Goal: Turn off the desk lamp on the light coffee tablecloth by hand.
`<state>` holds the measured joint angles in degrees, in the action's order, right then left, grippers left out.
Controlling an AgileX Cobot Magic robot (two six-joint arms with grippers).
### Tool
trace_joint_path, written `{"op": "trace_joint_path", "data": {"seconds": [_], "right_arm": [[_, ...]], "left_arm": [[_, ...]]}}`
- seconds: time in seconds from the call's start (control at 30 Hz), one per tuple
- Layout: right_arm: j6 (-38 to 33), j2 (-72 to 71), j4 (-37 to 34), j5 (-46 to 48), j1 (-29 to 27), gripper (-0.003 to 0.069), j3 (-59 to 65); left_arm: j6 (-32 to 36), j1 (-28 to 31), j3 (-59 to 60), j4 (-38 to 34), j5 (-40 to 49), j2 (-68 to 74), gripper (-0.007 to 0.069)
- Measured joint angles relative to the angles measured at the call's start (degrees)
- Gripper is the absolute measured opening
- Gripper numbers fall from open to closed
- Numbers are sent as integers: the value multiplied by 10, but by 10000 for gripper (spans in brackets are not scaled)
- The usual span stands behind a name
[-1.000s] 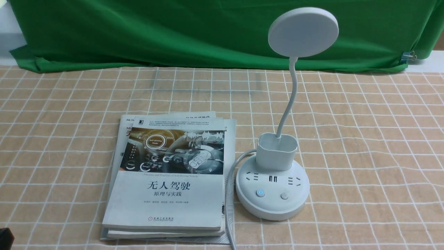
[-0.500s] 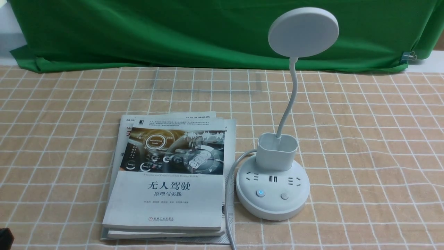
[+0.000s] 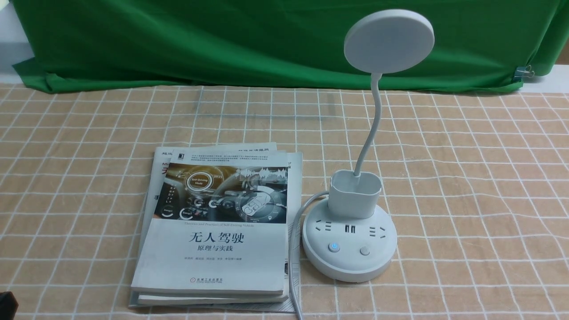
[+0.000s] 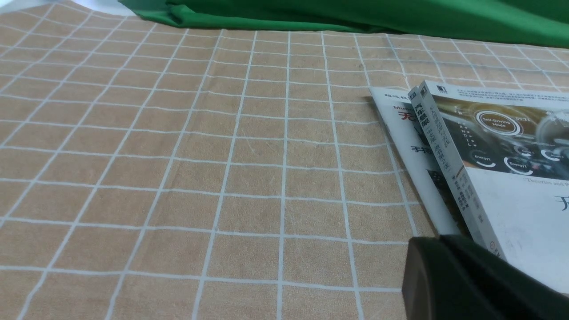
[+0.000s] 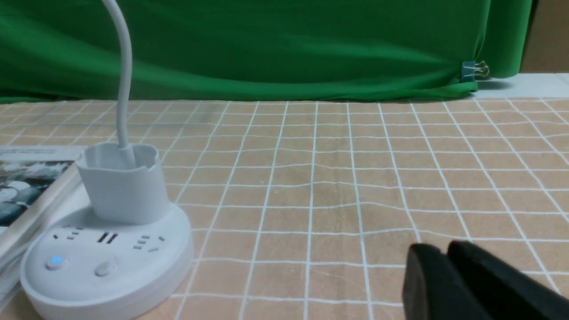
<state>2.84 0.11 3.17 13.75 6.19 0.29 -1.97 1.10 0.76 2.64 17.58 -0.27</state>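
Stack of glossy paperback books (image 3: 213, 226) lies just left of the desk lamp (image 3: 351, 231), touching its white cord (image 3: 294, 249); nothing stands over the two buttons. Green backdrop cloth (image 3: 222, 40) hangs behind, held by a binder clip (image 5: 472, 70). Lamp sits center-right on the light coffee tablecloth (image 3: 480, 186): smooth white plastic, flat disc head, thin bent neck, pen cup, round base with sockets, left button (image 5: 55, 261) glowing blue. Cloth is soft tan with a white grid, slightly wrinkled. Right hand (image 5: 444, 271) low, well right of the base, fingers nearly together with a thin gap, holding nothing. Left hand (image 4: 449, 266) beside the books; its fingers are closed, holding nothing.
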Motion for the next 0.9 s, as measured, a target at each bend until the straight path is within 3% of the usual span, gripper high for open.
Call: {"op": "trace_joint_path", "data": {"seconds": [0.9], "right_arm": [[2,0,0,2,0,132,0]], "left_arm": [[1,0,0,0,0,0,5]]}}
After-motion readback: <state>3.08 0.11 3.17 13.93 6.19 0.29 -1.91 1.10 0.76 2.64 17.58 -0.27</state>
